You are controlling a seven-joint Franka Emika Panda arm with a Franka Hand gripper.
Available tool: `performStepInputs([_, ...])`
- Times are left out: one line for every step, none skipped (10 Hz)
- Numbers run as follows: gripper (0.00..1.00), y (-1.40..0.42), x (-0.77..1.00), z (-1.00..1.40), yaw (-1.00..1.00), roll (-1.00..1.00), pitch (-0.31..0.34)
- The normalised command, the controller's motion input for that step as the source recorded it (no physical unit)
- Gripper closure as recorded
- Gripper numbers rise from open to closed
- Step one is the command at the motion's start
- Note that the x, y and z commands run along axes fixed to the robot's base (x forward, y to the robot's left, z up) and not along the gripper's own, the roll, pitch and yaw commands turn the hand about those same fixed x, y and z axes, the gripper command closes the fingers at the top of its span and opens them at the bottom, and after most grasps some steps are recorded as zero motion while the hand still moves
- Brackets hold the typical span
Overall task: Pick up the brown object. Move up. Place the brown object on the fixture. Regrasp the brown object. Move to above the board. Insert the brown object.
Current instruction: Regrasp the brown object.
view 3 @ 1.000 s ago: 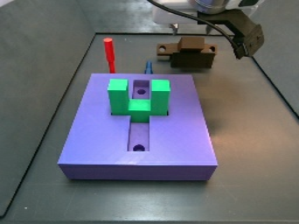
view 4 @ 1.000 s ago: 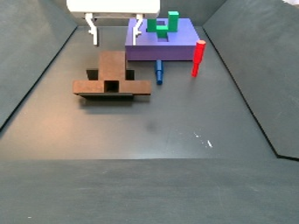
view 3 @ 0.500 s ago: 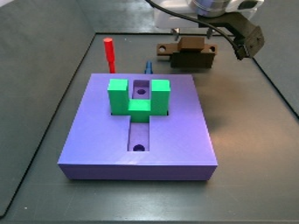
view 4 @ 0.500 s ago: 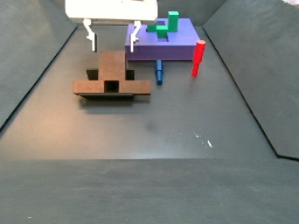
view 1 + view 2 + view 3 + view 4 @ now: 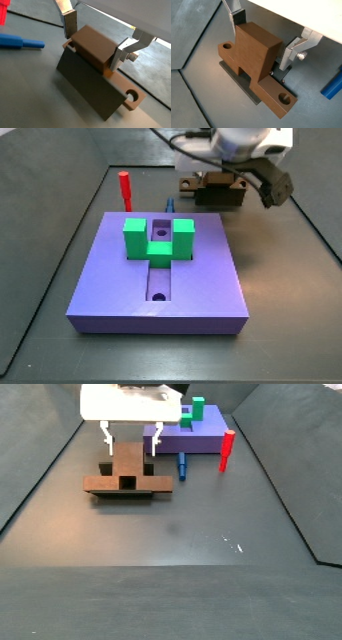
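On dark grey floor (image 5: 201,554) | tool (image 5: 258,47) spread astride brown object (image 5: 254,50) | fixture (image 5: 87,90) beneath

The gripper (image 5: 131,440) hung low over the worktop, tilted well off vertical, its jaws spread wide. In both wrist views the silver fingers (image 5: 69,21) (image 5: 292,54) stood well apart.

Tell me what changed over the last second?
The gripper has come down over the brown object, its open fingers now straddling the blocky head without clamping it. The brown object, the board and the red peg stayed put.
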Motion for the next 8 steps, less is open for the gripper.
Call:
performStepInputs([0.0,0.0,0.01,-0.07,0.16,0.53,0.026])
performStepInputs([0.0,0.0,0.11,0.0,0.14,0.57,0.126])
performStepInputs([0.0,0.0,0.05,-0.02,0.13,0.61,0.103])
performStepInputs([0.0,0.0,0.09,-0.23,0.08,0.38,0.0])
performStepInputs([0.0,0.0,0.07,-0.31,0.02,0.23,0.0])
performStepInputs([0.0,0.0,0.08,-0.27,0.01,0.16,0.0])
performStepInputs([0.0,0.0,0.08,-0.15,0.0,0.12,0.0])
performStepInputs([0.0,0.04,0.02,0.0,0.0,0.06,0.117])
